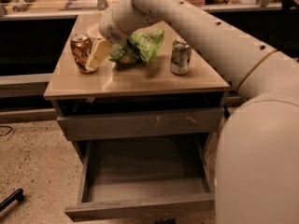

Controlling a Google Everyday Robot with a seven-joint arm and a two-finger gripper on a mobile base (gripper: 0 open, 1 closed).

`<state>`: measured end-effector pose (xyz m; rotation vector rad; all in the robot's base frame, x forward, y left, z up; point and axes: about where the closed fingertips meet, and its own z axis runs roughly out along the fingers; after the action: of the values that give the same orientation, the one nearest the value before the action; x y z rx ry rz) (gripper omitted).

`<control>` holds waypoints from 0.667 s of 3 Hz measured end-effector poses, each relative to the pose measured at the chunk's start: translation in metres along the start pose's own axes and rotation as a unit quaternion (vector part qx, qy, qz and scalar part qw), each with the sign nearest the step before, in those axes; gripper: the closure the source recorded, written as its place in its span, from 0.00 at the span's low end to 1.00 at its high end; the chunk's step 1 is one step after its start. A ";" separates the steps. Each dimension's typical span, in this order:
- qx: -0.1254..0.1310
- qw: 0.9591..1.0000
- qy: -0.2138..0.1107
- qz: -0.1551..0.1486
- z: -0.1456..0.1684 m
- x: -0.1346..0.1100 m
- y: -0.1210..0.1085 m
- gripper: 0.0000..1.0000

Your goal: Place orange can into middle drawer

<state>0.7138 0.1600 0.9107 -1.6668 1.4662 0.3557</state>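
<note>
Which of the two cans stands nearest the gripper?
The orange-copper drinks can, directly beside the gripper at the left; the green-and-white silver can stands well apart.

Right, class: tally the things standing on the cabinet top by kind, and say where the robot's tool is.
Drinks cans: 2 (orange can, green-and-white silver can)
Green bag: 1
Pale bowl, partly hidden by the arm: 1
Total: 4
The tool is close beside the orange can.
</note>
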 end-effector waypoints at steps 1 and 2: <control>-0.016 1.000 -0.008 0.014 0.024 -0.002 -0.005 0.00; -0.029 0.999 -0.016 0.031 0.041 -0.003 -0.008 0.00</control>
<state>0.7329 0.1924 0.8921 -1.6556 1.4991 0.4621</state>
